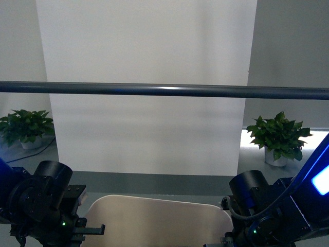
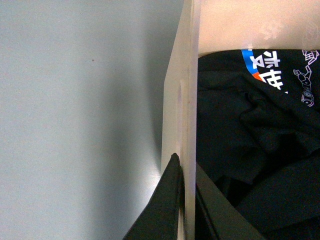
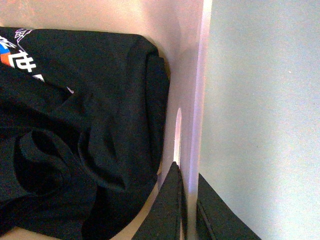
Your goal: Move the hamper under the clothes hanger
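Both arms have hold of the hamper [image 1: 154, 211], low in the middle of the front view. The left gripper [image 2: 186, 166] has its fingers [image 2: 167, 210] pinching one side wall, and the right gripper [image 3: 188, 171] is pinching the opposite wall. A black garment [image 3: 75, 125] lies inside. The clothes hanger [image 1: 164, 91] shows only as one long bar across mid-frame, above the hamper. The grasp looks done to me; whether the bin sits properly under the bar I can't tell. The floor [image 2: 75, 125] outside both walls is bare. A potted plant [image 1: 277, 136] stands at each side edge, well apart.
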Controlling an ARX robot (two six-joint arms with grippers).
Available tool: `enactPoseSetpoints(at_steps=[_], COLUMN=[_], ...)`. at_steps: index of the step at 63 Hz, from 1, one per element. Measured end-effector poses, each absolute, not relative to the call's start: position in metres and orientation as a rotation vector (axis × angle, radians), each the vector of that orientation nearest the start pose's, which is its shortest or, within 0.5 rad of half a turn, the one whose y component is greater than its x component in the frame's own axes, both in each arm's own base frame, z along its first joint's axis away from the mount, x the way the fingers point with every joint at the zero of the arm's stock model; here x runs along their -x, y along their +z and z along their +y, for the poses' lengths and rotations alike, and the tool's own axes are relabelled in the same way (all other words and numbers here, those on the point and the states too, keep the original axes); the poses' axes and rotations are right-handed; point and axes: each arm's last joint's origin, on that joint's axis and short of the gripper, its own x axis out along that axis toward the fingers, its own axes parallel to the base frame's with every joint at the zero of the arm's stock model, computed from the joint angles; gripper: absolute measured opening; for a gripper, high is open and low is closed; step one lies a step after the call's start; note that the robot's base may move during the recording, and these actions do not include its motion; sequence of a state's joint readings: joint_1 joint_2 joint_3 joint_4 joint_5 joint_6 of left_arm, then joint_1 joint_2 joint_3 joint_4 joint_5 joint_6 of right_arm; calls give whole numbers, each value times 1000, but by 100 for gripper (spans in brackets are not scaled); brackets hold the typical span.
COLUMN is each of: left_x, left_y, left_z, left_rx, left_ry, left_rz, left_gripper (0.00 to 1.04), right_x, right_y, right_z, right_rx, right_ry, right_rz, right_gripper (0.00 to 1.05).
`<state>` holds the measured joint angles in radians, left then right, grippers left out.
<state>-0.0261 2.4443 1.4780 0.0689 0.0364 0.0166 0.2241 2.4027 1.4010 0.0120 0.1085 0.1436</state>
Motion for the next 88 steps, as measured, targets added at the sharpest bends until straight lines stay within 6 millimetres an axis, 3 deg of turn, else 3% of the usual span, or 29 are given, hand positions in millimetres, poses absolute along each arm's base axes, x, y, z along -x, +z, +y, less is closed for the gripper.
enactPoseSetpoints(at_steps=[12,28,53,73,81,88], left_x=[-471,-471,-471,-471,-467,-457], left_y=[30,30,30,30,25,22], left_z=[-20,-1,-17,-11,-11,-11], left_rx=[-12,-5,-11,-10,87,120], left_ry=[-88,-29,-77,-59,-124,-139], left_rz=[897,897,897,897,757,738], left_gripper=[4,4,4,4,4,4], right_x=[-441,-437,-441,-440,-438,-430], right_y=[26,26,26,26,25,23], right_z=[91,110,94,99,98,95], right_rx=[32,35,31,34,17,-36], right_ry=[14,79,25,41,5,-27], right_rz=[979,984,980,981,950,889], right_gripper=[3,3,3,3,3,3])
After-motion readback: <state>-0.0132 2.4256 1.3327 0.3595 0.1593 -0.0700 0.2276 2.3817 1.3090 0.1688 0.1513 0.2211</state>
